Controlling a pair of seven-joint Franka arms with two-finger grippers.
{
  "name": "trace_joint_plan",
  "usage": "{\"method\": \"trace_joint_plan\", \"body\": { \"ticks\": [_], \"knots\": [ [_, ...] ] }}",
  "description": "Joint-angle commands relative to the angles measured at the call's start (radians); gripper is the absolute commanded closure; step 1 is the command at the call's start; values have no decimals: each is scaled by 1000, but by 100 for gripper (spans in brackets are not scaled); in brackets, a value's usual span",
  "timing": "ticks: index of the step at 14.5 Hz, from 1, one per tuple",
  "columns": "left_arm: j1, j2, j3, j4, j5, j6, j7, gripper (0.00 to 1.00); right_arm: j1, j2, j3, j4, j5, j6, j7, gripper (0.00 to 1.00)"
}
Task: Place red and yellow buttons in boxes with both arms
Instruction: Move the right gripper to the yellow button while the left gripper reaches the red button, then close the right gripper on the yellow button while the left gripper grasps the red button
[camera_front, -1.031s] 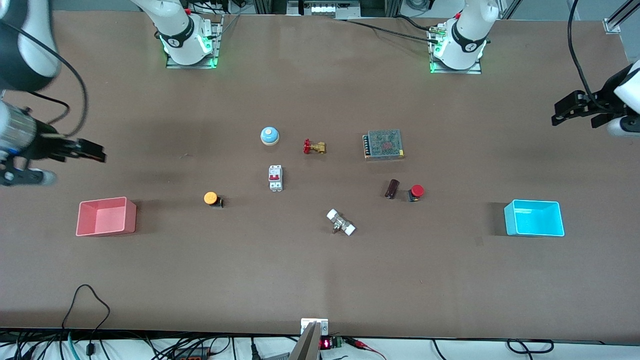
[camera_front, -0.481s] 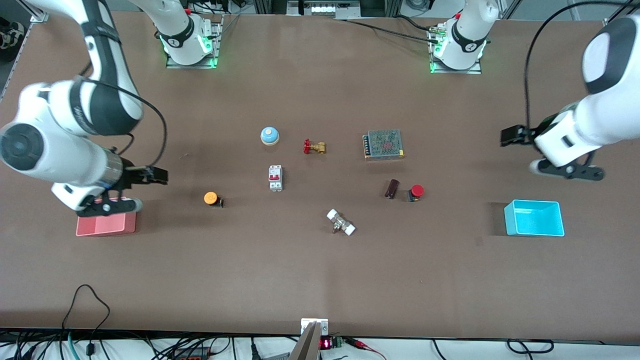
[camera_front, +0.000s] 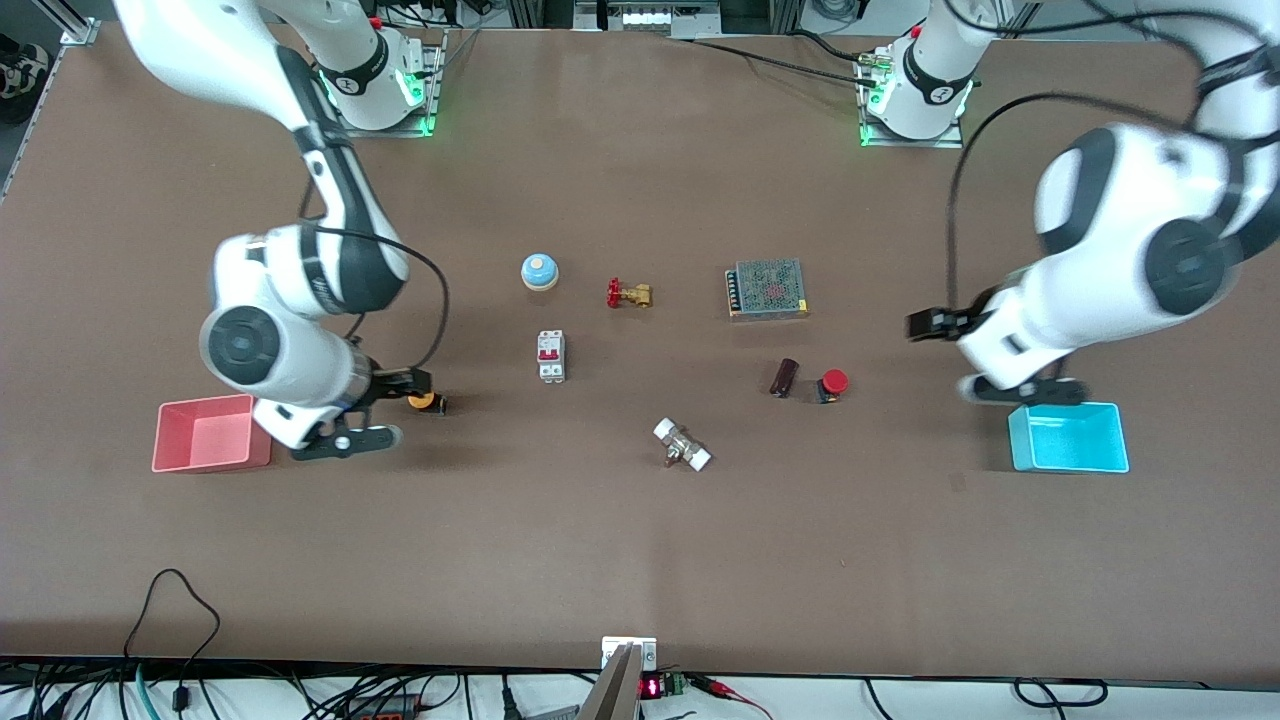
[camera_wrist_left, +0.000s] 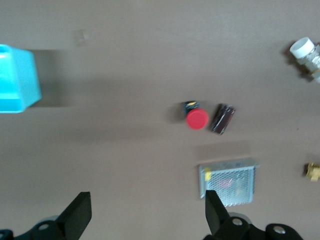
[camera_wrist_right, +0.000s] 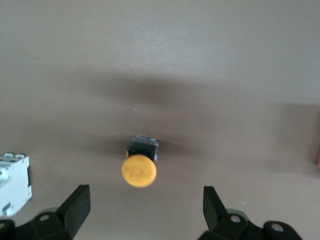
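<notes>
**Both claws spread wide and empty over the table**

The right gripper (camera_front: 408, 382) has its fingers fully apart with nothing between them, hanging well above the table beside the yellow button (camera_front: 424, 399), on the side toward the pink-red box (camera_front: 212, 433). In the right wrist view the yellow button (camera_wrist_right: 139, 168) lies tipped on its side between the two spread fingertips (camera_wrist_right: 75, 206), untouched.

The left gripper (camera_front: 925, 325) is equally wide and empty, over bare table between the red button (camera_front: 832, 383) and the cyan box (camera_front: 1068, 437). From the left wrist camera the red button (camera_wrist_left: 196, 117) sits just beside a dark cylinder (camera_wrist_left: 223, 118), well apart from the cyan box (camera_wrist_left: 17, 80).

Taking the white circuit breaker (camera_front: 551, 355) as landmark: the yellow button lies toward the right arm's end from it, slightly nearer the front camera; the red button lies toward the left arm's end.
</notes>
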Motion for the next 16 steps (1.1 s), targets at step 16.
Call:
{"method": "trace_joint_plan", "body": {
  "ticks": [16],
  "knots": [
    [-117,279,10,-48,-34,283,-132,0,30,138,-8,-4,9,73,21,0]
  ]
}}
